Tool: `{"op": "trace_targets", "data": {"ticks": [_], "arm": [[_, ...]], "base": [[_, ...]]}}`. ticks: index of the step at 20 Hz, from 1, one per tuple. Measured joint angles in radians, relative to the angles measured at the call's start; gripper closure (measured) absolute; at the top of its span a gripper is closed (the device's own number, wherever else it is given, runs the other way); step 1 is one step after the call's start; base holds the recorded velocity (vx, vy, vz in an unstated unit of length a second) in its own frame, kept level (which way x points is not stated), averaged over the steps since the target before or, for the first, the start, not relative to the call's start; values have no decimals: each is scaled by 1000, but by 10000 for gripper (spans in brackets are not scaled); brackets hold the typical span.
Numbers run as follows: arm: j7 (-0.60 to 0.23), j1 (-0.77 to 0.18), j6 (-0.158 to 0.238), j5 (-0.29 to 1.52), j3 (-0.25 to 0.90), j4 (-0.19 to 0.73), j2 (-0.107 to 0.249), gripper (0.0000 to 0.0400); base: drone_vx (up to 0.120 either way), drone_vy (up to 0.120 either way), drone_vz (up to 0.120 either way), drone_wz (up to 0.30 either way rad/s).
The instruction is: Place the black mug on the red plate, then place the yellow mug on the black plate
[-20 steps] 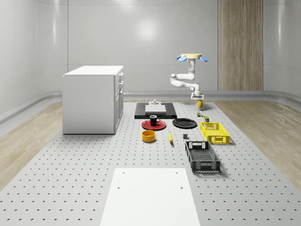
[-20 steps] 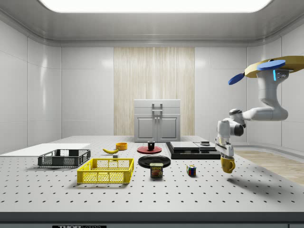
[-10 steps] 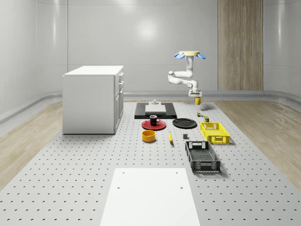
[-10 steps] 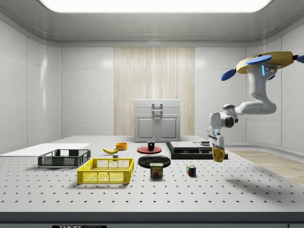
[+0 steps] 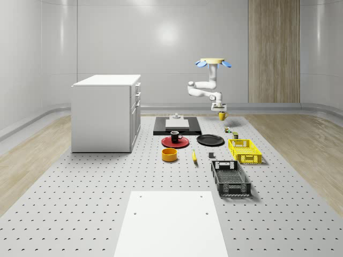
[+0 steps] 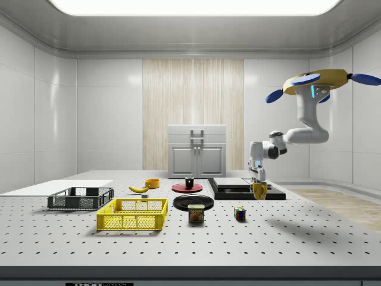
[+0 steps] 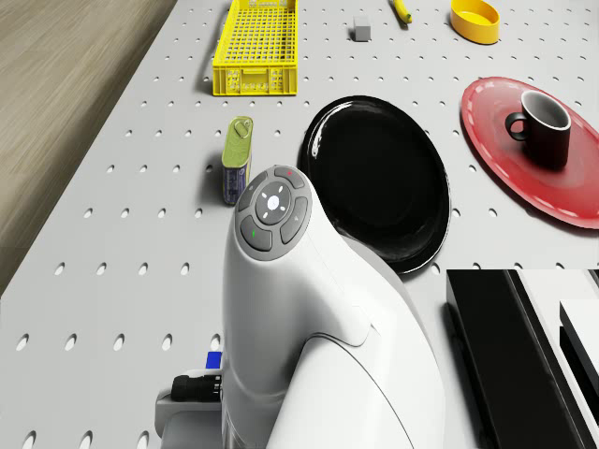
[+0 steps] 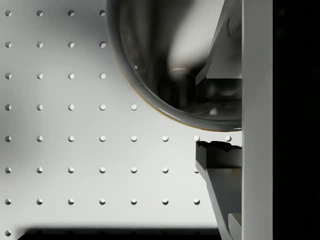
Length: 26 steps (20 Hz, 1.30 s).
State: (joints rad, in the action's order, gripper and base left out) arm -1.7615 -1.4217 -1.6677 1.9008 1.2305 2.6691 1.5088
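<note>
**Yellow mug held in the air above the table**

Clamped on the yellow mug [image 6: 259, 190], the jaws of the gripper [image 6: 259, 182] hold it by its rim, clear of the perforated table [image 5: 80, 203]. In the wrist view the mug's rim [image 8: 150, 102] curves in front of one finger [image 8: 220, 165]. The mug hangs near the table's far edge in the whole-scene view, beside the dark slab [image 5: 177, 127] and short of the black plate [image 5: 210, 140]. The arm [image 6: 297, 132] bends up to the drone [image 6: 315, 83], which hovers high over that far part of the table. The black mug [image 5: 175, 136] stands on the red plate [image 5: 175, 142], just beside the black plate. A tin can [image 7: 237, 157] lies near the black plate's rim, with the yellow crate [image 7: 258, 45] beyond it.
</note>
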Motion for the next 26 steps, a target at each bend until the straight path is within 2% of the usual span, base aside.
{"op": "trace_targets", "data": {"ticks": [26], "arm": [[-1, -2, -4, -2, 0, 0, 5, 290]], "base": [[120, -120, 0, 0]]}}
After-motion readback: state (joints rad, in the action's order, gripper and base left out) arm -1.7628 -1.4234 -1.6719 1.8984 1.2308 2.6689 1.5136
